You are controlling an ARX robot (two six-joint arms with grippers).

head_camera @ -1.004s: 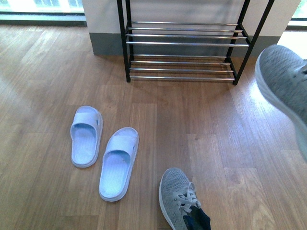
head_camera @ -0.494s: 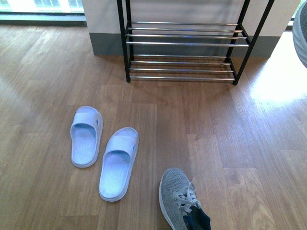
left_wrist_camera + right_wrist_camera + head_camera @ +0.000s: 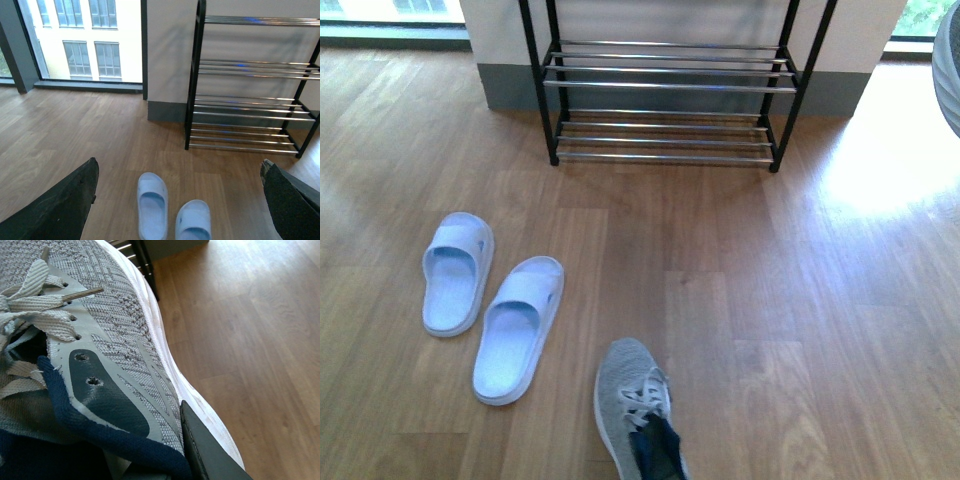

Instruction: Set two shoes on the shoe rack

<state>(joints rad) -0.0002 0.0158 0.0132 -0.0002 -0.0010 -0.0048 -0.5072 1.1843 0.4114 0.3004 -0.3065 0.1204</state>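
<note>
The shoe rack (image 3: pixel 665 85), black frame with chrome bars, stands against the far wall in the front view. One grey sneaker (image 3: pixel 632 405) lies on the wood floor near the bottom edge, toe toward the rack. The other grey sneaker (image 3: pixel 115 330) fills the right wrist view; my right gripper (image 3: pixel 175 440) is shut on its navy collar, with one dark finger (image 3: pixel 205 450) against the outer side. Only a sliver of that held sneaker (image 3: pixel 950 70) shows at the front view's right edge. My left gripper (image 3: pixel 179 167) hangs open and holds nothing, well short of the shoe rack (image 3: pixel 250 100).
Two pale blue slippers (image 3: pixel 455 272) (image 3: pixel 518 327) lie side by side on the floor, left of the loose sneaker and ahead of the left gripper (image 3: pixel 152 205). A window (image 3: pixel 85 40) reaches the floor left of the rack. Bright sunlight falls on the floor at the right.
The held sneaker has risen from the right side of the front view to a sliver at its upper right edge. Rack, slippers and floor sneaker have shifted left in the picture.
</note>
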